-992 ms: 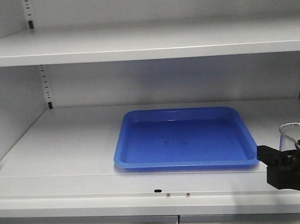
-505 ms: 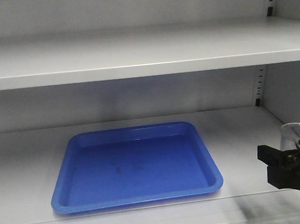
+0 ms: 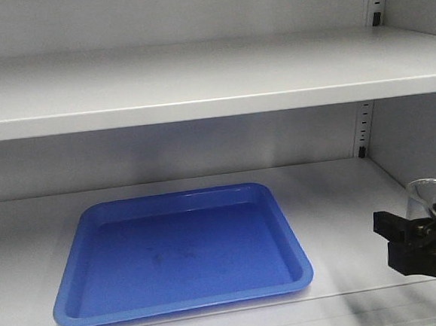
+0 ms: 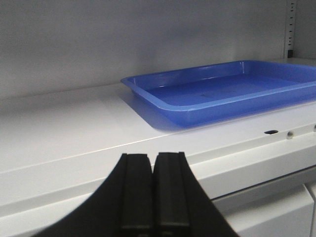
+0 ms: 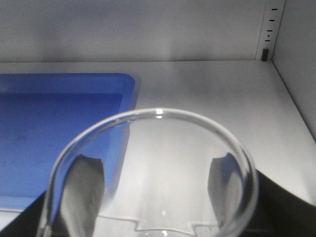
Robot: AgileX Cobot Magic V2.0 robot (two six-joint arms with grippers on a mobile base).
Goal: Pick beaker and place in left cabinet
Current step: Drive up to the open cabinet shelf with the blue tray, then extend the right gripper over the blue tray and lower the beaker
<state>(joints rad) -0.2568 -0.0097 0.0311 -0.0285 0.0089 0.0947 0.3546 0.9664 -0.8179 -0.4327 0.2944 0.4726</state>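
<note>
Pick half looks done to me. The right gripper (image 3: 427, 246) has the beaker (image 3: 433, 193) clamped. In the right wrist view you can see its fingers (image 5: 81, 190) through the glass, closed in on both sides. The beaker's upright, mouth up, and looks empty.

It's hanging at the near right corner of the cabinet (image 3: 196, 78), about level with the lower shelf (image 3: 333, 192). The gripper hides the base, so I can't tell if it's already over the shelf or just short of the front lip. It doesn't look set down anywhere.

On the shelf there's a blue tray (image 3: 179, 249), left of middle, with nothing in it. There's a strip of bare shelf between its right rim and the right wall.

The left gripper (image 4: 154, 192) is out of this. Its jaws are pressed flat together on nothing, and it sits low at the near edge, off the tray's left side.

So what's left is the whole place part:
- carry the beaker further in
- lower it till the base sits flat
- let go and back out

My guess is the bare strip right of the tray is the easy spot, since the beaker is lined up with it. The upper shelf (image 3: 198, 96) leaves lots of headroom.
</note>
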